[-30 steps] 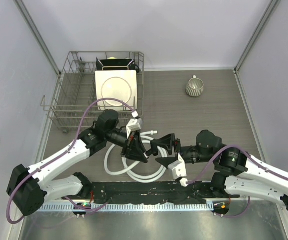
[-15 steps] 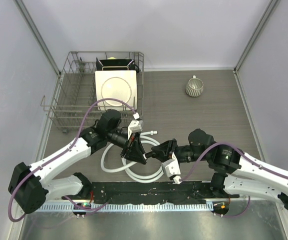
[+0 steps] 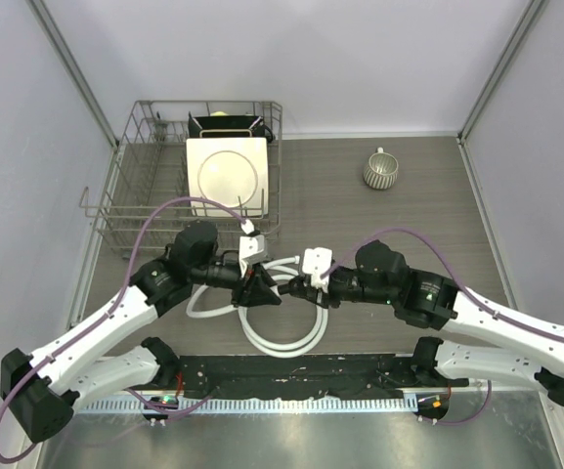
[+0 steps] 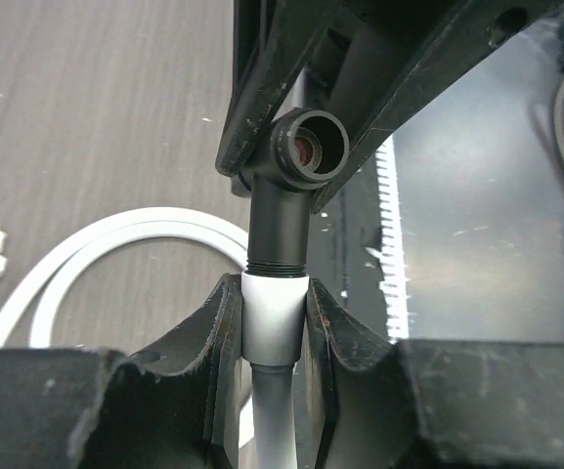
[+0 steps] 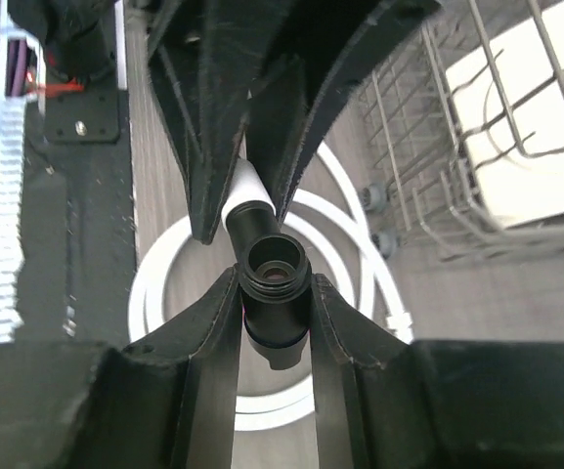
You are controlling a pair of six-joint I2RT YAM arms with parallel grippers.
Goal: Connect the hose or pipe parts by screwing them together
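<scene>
The white hose [image 3: 282, 342] lies in loops on the table. One of its white end connectors [image 4: 275, 318] is clamped between my left gripper's [image 4: 272, 293] fingers, so that gripper is shut on it. The black T-shaped fitting [image 4: 282, 210] sits threaded onto the top of this connector. My right gripper [image 5: 275, 283] is shut on the fitting's [image 5: 275, 293] cross piece, meeting the left gripper [image 3: 262, 291] head-on above the hose. From above, the fitting is mostly hidden between the two grippers, the right gripper [image 3: 297, 287] just to its right. The hose's other end [image 3: 301, 260] lies free on the table.
A wire dish rack [image 3: 140, 210] holding a white plate [image 3: 225, 174] stands at the back left. A ribbed mug [image 3: 380, 171] sits at the back right. A black strip [image 3: 291, 376] with a toothed edge runs along the near edge of the table.
My right gripper went from open beside the fitting to shut on it, and its wrist has since rolled over. Both grippers and the hose shifted slightly left.
</scene>
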